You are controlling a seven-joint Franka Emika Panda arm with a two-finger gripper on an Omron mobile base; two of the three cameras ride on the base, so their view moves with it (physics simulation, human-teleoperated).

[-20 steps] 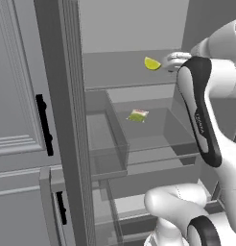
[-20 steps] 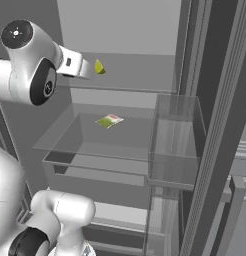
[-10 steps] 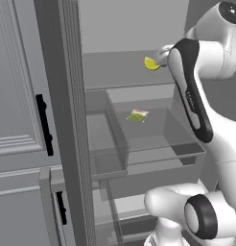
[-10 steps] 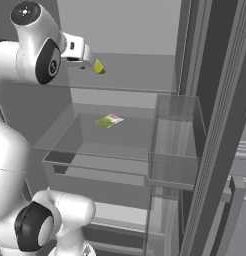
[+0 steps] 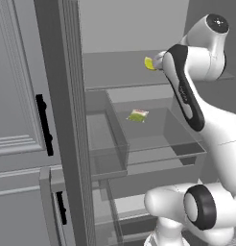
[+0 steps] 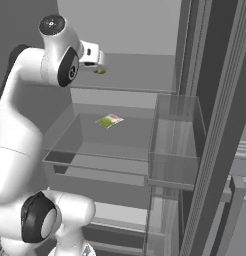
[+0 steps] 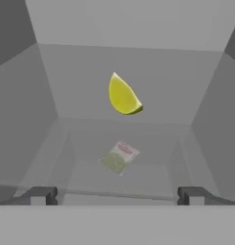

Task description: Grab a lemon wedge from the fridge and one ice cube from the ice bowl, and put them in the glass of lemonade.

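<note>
The gripper (image 7: pixel 117 195), jaws spread wide and empty, hangs over the lemon wedge (image 7: pixel 123 95) on the fridge (image 5: pixel 67 120) shelf, so it must descend and close next.

Inside the open fridge (image 5: pixel 72 120): 1 lemon wedge (image 7: pixel 123 95) on the shelf (image 6: pixel 140 75), 1 flat green-yellow packet (image 7: pixel 118 157) in 1 clear drawer (image 6: pixel 120 150). Beside the fridge, 2 black cabinet handles (image 5: pixel 44 125). 1 gripper (image 7: pixel 117 195), with 2 fingertips (image 7: pixel 40 195).
</note>
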